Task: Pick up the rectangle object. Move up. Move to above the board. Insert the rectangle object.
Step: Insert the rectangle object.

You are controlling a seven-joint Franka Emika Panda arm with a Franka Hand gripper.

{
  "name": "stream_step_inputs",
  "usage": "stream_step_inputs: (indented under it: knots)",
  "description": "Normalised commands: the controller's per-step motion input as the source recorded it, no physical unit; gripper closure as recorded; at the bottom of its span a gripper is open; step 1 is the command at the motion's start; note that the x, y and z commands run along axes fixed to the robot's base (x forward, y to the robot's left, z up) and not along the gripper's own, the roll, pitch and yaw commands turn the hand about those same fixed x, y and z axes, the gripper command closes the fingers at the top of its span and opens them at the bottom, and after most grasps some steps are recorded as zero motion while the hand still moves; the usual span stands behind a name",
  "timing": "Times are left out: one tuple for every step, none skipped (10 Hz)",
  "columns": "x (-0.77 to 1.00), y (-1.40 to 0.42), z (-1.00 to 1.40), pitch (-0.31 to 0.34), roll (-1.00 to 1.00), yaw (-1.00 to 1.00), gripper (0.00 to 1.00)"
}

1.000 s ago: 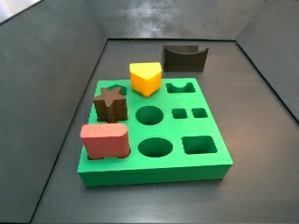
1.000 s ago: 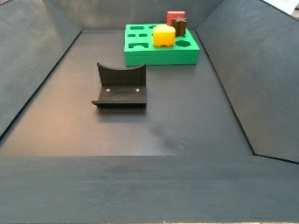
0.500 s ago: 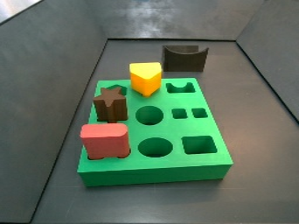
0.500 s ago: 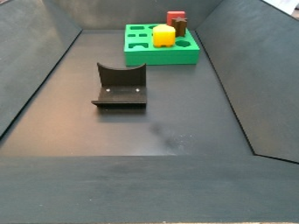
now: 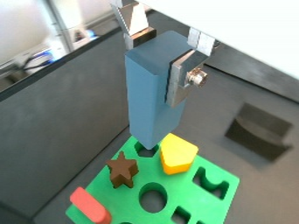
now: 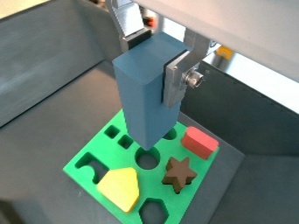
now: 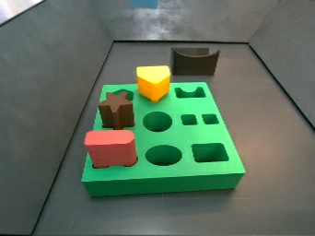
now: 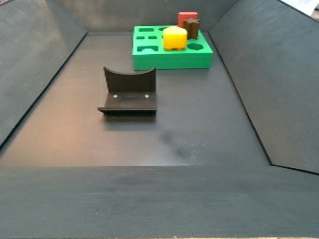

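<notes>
The hand (image 5: 158,39) hangs high over the green board (image 6: 100,149), clamped on the one rectangle object (image 5: 155,87), a tall blue block held upright between a silver finger (image 5: 184,74) on one side and another finger mostly hidden behind it. In both wrist views the block's lower end is clear of the board, hovering above it.

Neither side view shows the hand itself; only a sliver of light blue (image 7: 145,4) at the upper edge of a side view hints at the block.

On the board (image 7: 234,175) three pieces are seated: one yellow piece (image 7: 153,82), one brown star (image 7: 114,108) and one red-pink rounded block (image 7: 110,147). Holes stand open in that view: two round ones down the middle row, a notched one, two small squares and a larger square along the other side.

One dark fixture (image 8: 127,91) stands on the dark worktop (image 8: 174,140), well apart from the board (image 8: 174,62).
</notes>
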Motion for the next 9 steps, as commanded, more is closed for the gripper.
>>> stream_step_inputs:
  knots:
    - [0.0,-0.04,-0.13,0.0,0.0,-1.0,1.0]
    - [0.0,0.0,-0.13,-0.01,0.0,-1.0,1.0]
    - [0.0,0.0,-0.1,-0.039,0.0,-1.0,1.0]
    - [0.01,-0.06,-0.2,-0.087,0.0,-0.99,1.0]
    - [0.01,-0.07,-0.21,-0.093,0.0,-0.98,1.0]
    - [0.01,-0.08,-0.23,-0.133,0.0,-0.96,1.0]
    - [0.02,-0.1,-0.28,-0.163,0.0,-0.94,1.0]
    - [0.03,-0.1,-0.29,-0.161,0.0,-0.94,1.0]
    - [0.02,-0.09,-0.27,-0.164,-0.01,-0.94,1.0]
